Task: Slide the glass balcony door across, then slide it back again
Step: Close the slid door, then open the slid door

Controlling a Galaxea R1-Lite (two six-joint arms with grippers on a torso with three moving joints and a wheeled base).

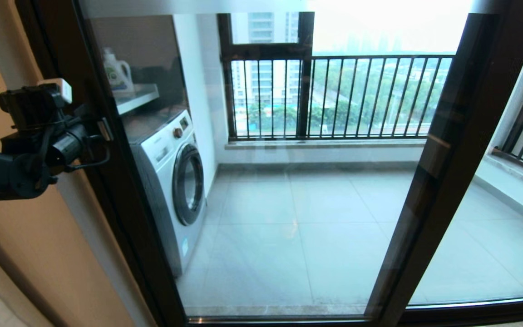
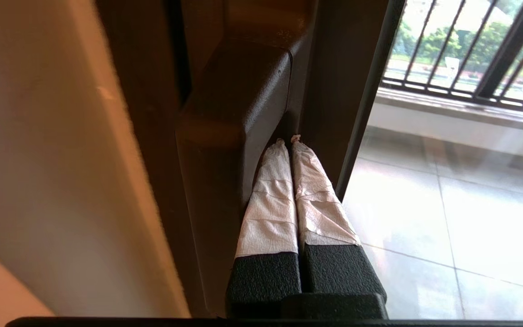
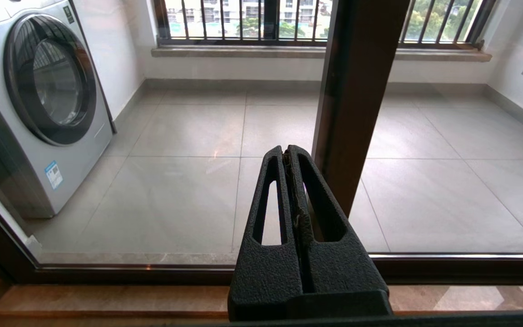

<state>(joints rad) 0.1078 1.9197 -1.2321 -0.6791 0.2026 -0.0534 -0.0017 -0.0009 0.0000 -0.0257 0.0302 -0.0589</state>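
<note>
My left gripper (image 2: pixel 287 141) – taped white fingers pressed together – is wedged behind the squared, pebbled bar handle (image 2: pixel 234 118) of the glass balcony door (image 1: pixel 288 181), beside the tan wall. My right gripper (image 3: pixel 288 152) hangs closed, empty.
</note>
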